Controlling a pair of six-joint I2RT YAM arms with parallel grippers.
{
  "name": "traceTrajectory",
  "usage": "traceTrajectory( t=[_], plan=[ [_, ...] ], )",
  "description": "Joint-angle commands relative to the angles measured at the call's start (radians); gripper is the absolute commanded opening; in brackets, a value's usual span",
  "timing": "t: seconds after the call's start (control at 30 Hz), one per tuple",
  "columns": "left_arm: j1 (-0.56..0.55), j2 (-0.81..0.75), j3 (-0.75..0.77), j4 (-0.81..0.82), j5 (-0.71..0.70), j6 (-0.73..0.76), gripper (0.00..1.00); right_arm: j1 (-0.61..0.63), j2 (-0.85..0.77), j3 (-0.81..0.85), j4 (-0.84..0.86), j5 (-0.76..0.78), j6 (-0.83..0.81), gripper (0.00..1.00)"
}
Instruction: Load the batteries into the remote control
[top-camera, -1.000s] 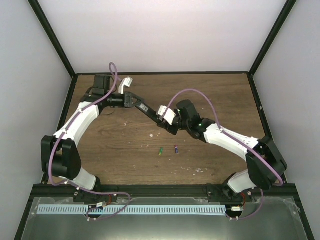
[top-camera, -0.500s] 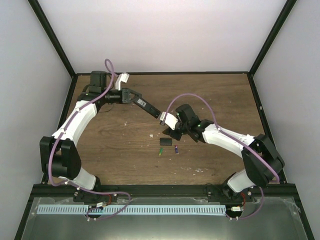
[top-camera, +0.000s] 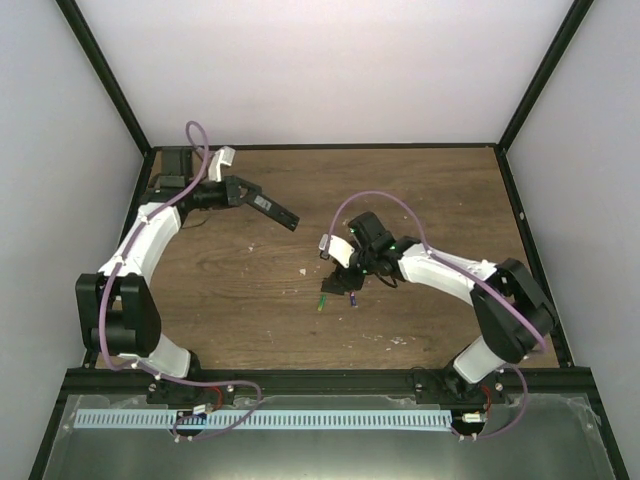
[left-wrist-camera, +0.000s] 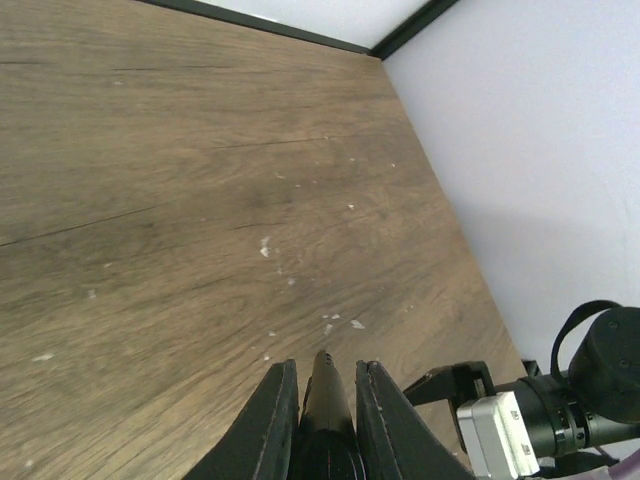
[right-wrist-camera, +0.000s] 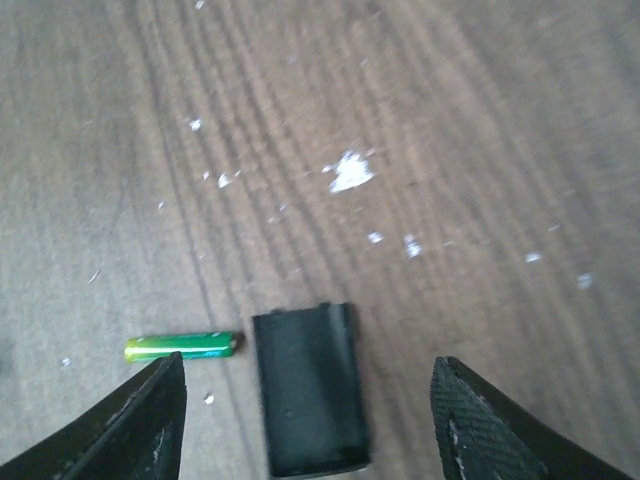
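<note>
My left gripper (top-camera: 258, 200) is shut on the remote control (top-camera: 281, 214), a slim black bar held above the back left of the table. The bar also shows between the fingers in the left wrist view (left-wrist-camera: 326, 395). My right gripper (top-camera: 338, 277) is open and empty, low over the small black cover piece (right-wrist-camera: 308, 398), which lies flat on the table between its fingers (right-wrist-camera: 160, 415). The green battery (right-wrist-camera: 181, 346) lies just left of the cover, and also shows in the top view (top-camera: 321, 302). The purple battery (top-camera: 353, 298) lies a little to its right.
The wooden table (top-camera: 430, 190) has black frame rails along its back and sides. Small white specks (right-wrist-camera: 349, 172) lie on the wood near the cover. The right gripper's body (left-wrist-camera: 520, 415) shows at the lower right of the left wrist view.
The two grippers have parted. My left arm has drawn the remote back and left. The cover has come off onto the table, and my open right gripper has lowered over it.
</note>
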Motion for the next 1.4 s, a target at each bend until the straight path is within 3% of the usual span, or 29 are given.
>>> traceTrajectory(
  t=[0.0, 1.37],
  plan=[
    [0.04, -0.015, -0.024, -0.003, 0.005, 0.013, 0.0, -0.005, 0.063, 0.068, -0.136, -0.104, 0.008, 0.6],
    [0.047, 0.006, -0.039, 0.027, 0.036, -0.007, 0.0, -0.005, 0.194, 0.099, -0.164, -0.059, -0.029, 0.66]
  ],
)
